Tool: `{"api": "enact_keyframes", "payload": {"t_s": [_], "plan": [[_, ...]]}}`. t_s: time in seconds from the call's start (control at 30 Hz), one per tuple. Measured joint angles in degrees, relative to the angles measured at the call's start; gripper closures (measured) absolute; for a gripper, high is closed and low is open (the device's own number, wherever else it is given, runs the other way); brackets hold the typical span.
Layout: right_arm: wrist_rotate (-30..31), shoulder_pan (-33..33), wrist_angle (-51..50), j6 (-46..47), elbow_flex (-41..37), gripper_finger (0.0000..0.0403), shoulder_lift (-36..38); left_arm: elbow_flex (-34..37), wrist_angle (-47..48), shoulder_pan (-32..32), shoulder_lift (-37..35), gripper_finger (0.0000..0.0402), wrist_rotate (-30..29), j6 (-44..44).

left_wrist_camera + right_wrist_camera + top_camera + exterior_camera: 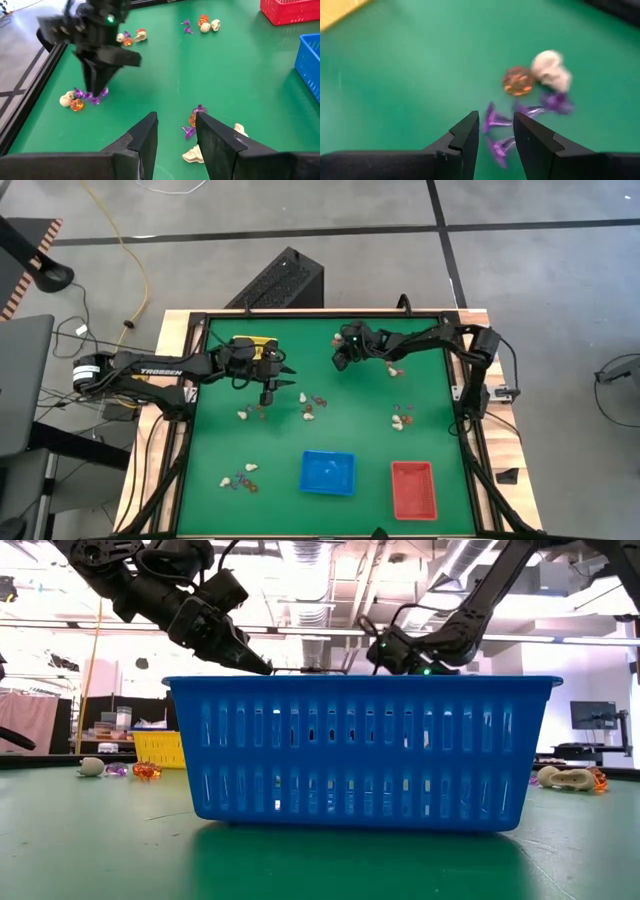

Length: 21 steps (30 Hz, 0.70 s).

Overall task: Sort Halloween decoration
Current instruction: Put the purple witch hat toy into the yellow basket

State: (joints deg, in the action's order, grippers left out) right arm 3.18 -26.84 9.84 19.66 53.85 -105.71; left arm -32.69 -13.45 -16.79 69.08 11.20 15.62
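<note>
The Halloween decoration lies in small clusters on the green table [350,430]. One cluster holds purple pieces [495,120], an orange pumpkin [517,81] and a cream skull [551,70]. My right gripper [495,131] stands open just above it, pointing steeply down near the far edge [97,82]; its fingertips straddle the purple pieces in the wrist view, and I cannot see them touch. My left gripper [175,135] hangs open above the table left of centre [288,377]. Beyond its fingertips lie an orange and purple pair [194,119] and cream pieces [192,155].
A yellow tray [255,345] stands at the far left under my left arm. A blue tray [328,472] and a red tray [413,488] sit near the front edge. More clusters lie at front left [240,478], left of centre [250,412] and on the right [400,418].
</note>
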Motion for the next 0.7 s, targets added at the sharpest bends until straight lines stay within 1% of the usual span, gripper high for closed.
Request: {"api": "enact_keyframes", "payload": {"t_s": [0.17,0.33,0.6,0.7], "plan": [[0.10,0.29,-1.03,-0.04,0.74,0.0250,-1.56,0.00,0.25,-0.01,0.02,0.0278,-0.02,-0.02],[2.76,0.75,-3.58,-0.22,0.76,0.0250,-1.38,0.00,0.53,-0.01,0.02,0.0278,-0.17,0.20],[5.23,1.58,-6.88,-0.22,0.85,0.0251,-1.29,0.00,0.83,-0.01,0.02,0.0278,-0.33,0.24],[5.43,1.75,-7.97,-0.41,0.89,0.0259,-1.25,0.00,0.81,-0.01,0.02,0.0278,-0.33,0.20]]}}
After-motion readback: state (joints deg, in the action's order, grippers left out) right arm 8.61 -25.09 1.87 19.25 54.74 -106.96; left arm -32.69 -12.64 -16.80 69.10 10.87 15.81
